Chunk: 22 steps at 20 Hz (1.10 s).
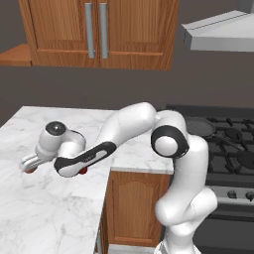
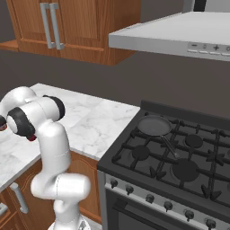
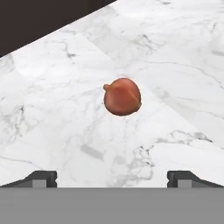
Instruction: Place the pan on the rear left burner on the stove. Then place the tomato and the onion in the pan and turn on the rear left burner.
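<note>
Spread fingers point(image 3: 112, 178) frame the onion point(image 3: 123, 96) on marble; base views show the pan point(image 2: 154, 125) on the stove point(image 2: 179, 157).

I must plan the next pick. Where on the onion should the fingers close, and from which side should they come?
Probably grip the onion across its round middle, coming from straight ahead along the hand view, where it lies centred ahead of the open gripper. It sits clear of the tomato on the marble counter, so both flanks are free; avoid the small stem nub at its upper left.
</note>
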{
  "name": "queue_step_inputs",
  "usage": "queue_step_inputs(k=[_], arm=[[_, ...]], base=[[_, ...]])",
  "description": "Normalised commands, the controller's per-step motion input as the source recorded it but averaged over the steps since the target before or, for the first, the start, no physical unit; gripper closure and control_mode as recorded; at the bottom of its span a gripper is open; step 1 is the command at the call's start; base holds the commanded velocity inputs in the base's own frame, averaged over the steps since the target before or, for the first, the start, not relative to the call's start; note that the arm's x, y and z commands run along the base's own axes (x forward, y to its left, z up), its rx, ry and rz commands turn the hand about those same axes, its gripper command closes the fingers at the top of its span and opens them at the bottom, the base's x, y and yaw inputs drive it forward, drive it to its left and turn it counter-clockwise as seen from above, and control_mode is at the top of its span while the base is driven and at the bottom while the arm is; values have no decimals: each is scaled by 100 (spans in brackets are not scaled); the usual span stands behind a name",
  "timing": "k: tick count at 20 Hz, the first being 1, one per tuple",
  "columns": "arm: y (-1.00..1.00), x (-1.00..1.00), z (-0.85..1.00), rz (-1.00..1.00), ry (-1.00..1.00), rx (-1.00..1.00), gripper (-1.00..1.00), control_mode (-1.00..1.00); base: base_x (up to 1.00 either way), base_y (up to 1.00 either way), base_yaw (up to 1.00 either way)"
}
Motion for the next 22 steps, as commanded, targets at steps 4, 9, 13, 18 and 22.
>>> queue_step_inputs(k=[4,9,13,18,22], arm=[[0,4,-6,-13,0,-2,-100,-100],[0,20,-4,-9,0,0,-100,-100],[0,30,-2,-8,0,0,-100,-100],[2,28,-10,-6,0,0,-100,-100],[13,17,-23,-1,1,0,-100,-100]], base=[[0,0,0],[0,0,0],[0,0,0],[0,0,0],[0,0,0]])
